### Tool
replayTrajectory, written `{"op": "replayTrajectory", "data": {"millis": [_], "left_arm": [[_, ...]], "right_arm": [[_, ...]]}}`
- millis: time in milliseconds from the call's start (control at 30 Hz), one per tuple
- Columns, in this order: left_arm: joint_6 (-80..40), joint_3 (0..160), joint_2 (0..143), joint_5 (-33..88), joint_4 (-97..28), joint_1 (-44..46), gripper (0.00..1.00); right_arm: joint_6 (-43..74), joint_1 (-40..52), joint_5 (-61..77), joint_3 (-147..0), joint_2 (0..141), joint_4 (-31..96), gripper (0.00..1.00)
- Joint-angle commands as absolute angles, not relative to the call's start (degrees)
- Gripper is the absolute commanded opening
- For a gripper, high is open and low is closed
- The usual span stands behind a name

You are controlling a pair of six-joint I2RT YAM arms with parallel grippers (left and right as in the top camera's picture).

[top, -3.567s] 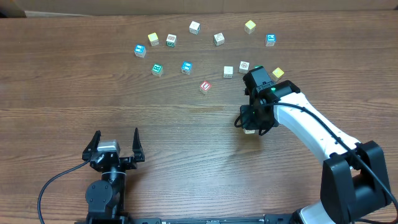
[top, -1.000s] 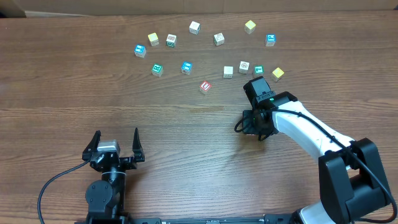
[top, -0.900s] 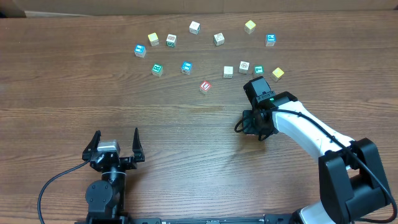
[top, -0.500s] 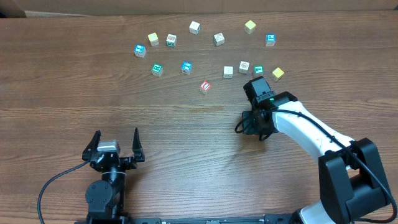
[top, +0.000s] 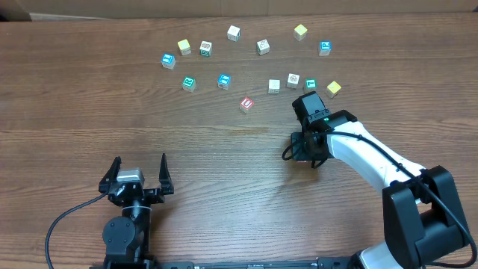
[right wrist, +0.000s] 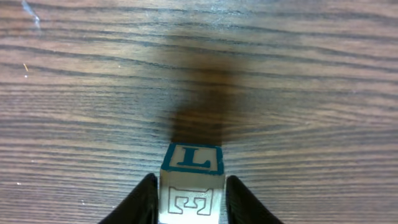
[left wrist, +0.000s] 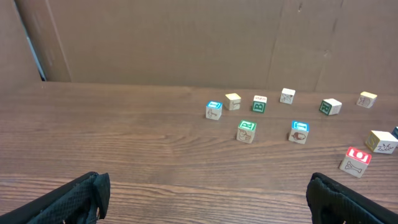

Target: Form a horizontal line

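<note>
My right jaws: clenched on the L cube [right wrist: 191,165] over the surface [top: 224,157] | my left jaws: released, farther off | line: none yet; nearest loose cubes [top: 293,79] lie beyond my right jaws.

Cube [right wrist: 191,180]: teal-framed "L" on top
Right gripper [right wrist: 190,198]: 2 fingers [right wrist: 143,200] clasp its sides
Table [right wrist: 311,93]: wood, shadowed beyond

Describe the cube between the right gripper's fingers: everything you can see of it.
The wooden cube is small and pale, its top face framed in teal with a teal letter L, its camera-facing side carrying an outlined E. It sits upright between the right gripper's dark fingers, which press two opposite sides. Its shadow falls on the wood-grain table just beyond; whether its base touches the table is hidden.
</note>
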State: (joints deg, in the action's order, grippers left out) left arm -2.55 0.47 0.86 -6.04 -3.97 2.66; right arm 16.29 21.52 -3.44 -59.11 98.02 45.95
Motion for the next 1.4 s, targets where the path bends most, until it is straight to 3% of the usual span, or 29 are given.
{"op": "replayTrajectory", "data": {"millis": [0, 200, 433, 967, 1367], "left_arm": [[-1.26, 0.34, 0.25, -6.15, -4.03, 3.14, 1.0], [-1.26, 0.34, 0.25, -6.13, -4.03, 3.14, 1.0], [-1.26, 0.34, 0.25, -6.15, -4.03, 3.14, 1.0], [-1.26, 0.34, 0.25, -6.15, -4.03, 3.14, 1.0], [-1.26, 0.32, 0.25, -6.15, -4.03, 3.14, 0.99]], "right_arm": [[16.01, 21.69, -4.45, -59.09, 98.13, 45.65, 0.35], [16.03, 21.69, -4.45, -59.09, 98.13, 45.5, 0.39], [16.03, 21.69, -4.43, -59.09, 98.13, 45.47, 0.29], [16.03, 21.69, -4.45, -59.09, 98.13, 45.34, 0.37], [16.08, 21.69, -4.4, -59.09, 98.13, 44.71, 0.37]]}}
